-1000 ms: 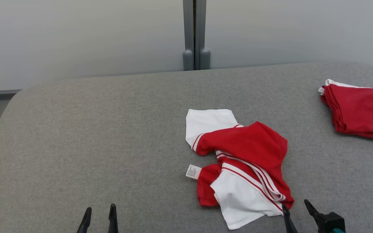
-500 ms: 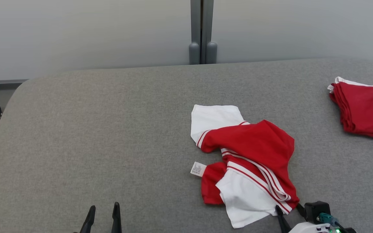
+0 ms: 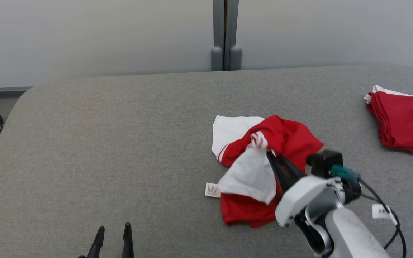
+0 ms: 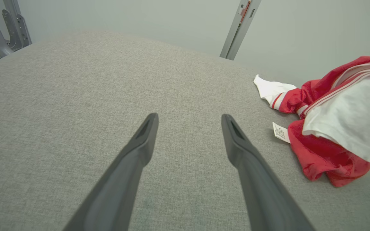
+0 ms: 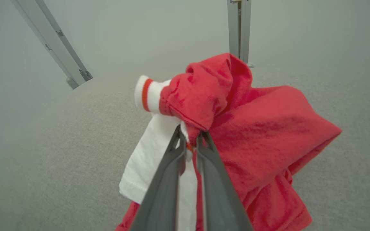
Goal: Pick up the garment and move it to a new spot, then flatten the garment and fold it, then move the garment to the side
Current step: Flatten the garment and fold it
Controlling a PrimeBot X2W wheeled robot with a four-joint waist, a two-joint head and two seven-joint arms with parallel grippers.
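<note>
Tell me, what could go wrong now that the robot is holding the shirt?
The right gripper pinches just a small bunch of the shirt, so it might slip out when lifted. Part of the shirt lies crumpled on the table, so it may drag and tangle more. Swinging right could bump the folded pile.

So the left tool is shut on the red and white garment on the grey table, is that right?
No, the right tool is shut on the garment on the table, as the right wrist view shows; the left tool is open.
</note>
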